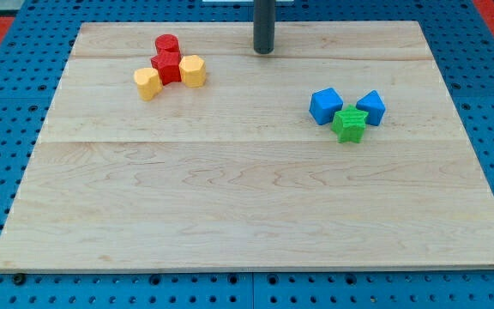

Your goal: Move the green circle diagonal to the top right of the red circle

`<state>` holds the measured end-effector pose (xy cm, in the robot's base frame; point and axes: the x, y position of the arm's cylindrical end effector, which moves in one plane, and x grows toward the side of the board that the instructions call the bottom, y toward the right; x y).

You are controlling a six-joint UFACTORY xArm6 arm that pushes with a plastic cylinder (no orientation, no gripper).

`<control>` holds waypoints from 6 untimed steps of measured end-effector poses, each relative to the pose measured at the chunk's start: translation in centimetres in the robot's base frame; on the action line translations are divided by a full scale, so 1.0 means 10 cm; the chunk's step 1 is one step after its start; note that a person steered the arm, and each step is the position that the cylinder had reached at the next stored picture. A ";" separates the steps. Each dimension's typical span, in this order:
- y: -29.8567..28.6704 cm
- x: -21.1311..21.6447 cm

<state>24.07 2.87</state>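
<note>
My tip (264, 51) rests on the board near the view's top, at the middle. The red circle (167, 44) stands at the top left, well left of my tip. It touches a red star-like block (168, 68) just below it. A green block (349, 124) sits right of centre, below and to the right of my tip. Its outline looks notched and I cannot tell its exact shape. It touches a blue block (325, 106) at its upper left and another blue block (371, 106) at its upper right. My tip touches no block.
Two yellow blocks flank the red star-like block, one (147, 83) at its lower left and one (193, 70) at its right. The wooden board (247, 215) lies on a blue perforated table.
</note>
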 end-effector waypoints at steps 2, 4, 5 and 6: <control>0.34 -0.23; 0.59 -0.48; -0.09 -0.48; -0.28 -0.06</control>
